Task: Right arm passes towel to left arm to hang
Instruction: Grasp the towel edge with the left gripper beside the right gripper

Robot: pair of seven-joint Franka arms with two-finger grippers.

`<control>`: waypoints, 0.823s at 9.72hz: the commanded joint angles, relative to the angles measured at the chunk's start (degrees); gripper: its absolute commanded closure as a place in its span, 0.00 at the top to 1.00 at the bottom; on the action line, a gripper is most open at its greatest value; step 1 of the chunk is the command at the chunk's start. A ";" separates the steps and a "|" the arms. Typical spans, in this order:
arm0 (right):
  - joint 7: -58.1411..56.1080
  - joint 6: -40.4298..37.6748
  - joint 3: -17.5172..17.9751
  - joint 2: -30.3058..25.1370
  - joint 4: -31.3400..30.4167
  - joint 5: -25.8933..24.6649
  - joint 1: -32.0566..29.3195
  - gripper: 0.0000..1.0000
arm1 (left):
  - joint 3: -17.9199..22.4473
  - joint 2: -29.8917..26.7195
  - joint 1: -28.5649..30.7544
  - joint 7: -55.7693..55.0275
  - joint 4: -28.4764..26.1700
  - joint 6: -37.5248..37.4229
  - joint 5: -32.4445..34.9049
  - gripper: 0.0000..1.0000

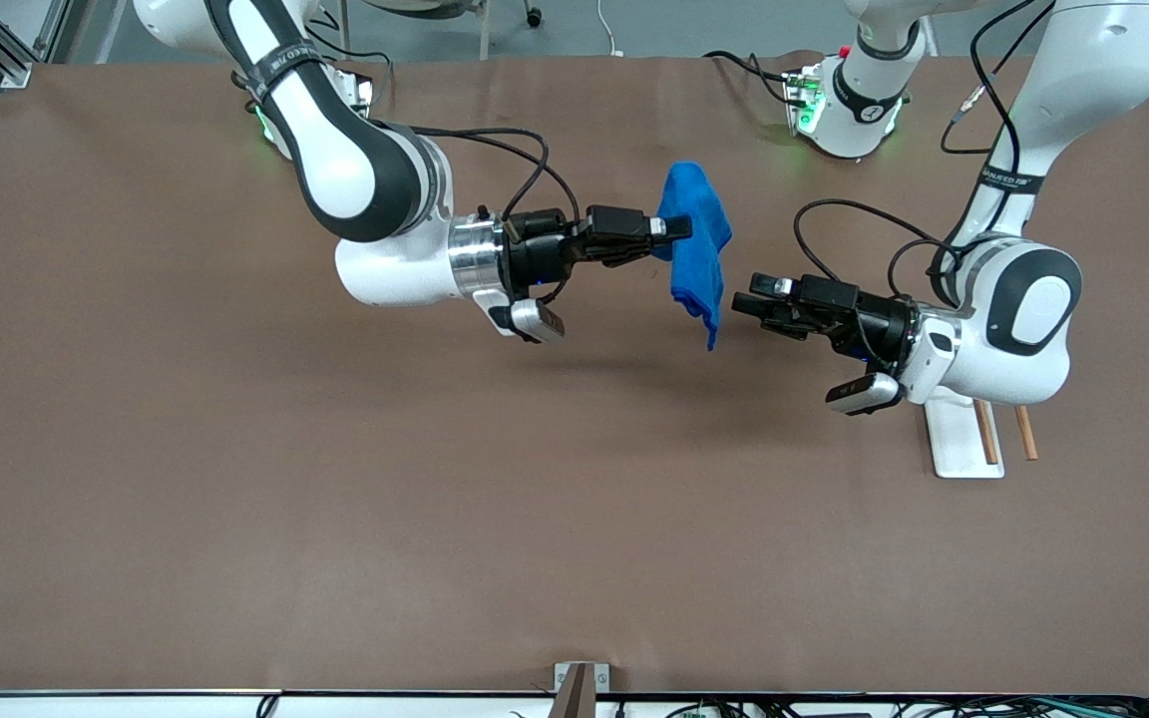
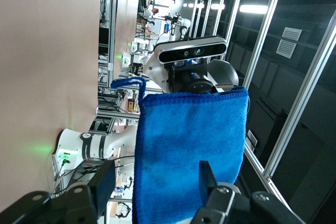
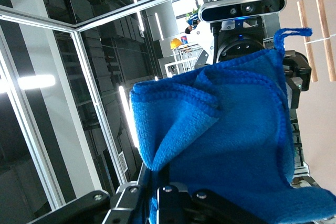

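The handover step is judged to be in hand: the towel [image 1: 696, 244] is held up in the air at the centre of the front view, just above mid-height, pinched by the right gripper [image 1: 676, 228], whose fingers are clamped tight on its upper part. The left gripper [image 1: 742, 302] is seen just beside the towel's hanging lower end, right of centre in that view, with its fingers [image 2: 105, 182] parted to either side of the cloth's edge and no grip yet made. The next move is judged to call for the left gripper's fingers being closed on the cloth before the right one's hold is released, so that the towel is not dropped onto the table [image 1: 235, 499]. The towel is shown as a soft, fuzzy, bright blue cloth with a darker stitched border; it is draped and folded over itself, and a short corner loop [image 2: 126, 83] is visible at the upper left of the cloth in the left wrist view. A white-based stand with thin wooden rods [image 1: 963, 439] is seen at the lower right of the front view, partly hidden under the left arm.
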 commanded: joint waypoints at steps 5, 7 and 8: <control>-4.79 1.93 -0.43 0.93 0.37 5.51 2.73 0.00 | -1.33 0.45 -0.11 2.08 -2.30 -0.16 -0.69 0.62; -4.79 1.93 -0.43 0.93 0.37 5.51 2.90 0.00 | -1.86 0.36 0.33 2.17 -2.39 -0.24 -0.69 0.59; -4.88 2.36 -0.43 0.93 0.37 5.51 2.99 0.00 | -1.86 0.36 0.41 2.17 -2.48 -0.25 -0.60 0.58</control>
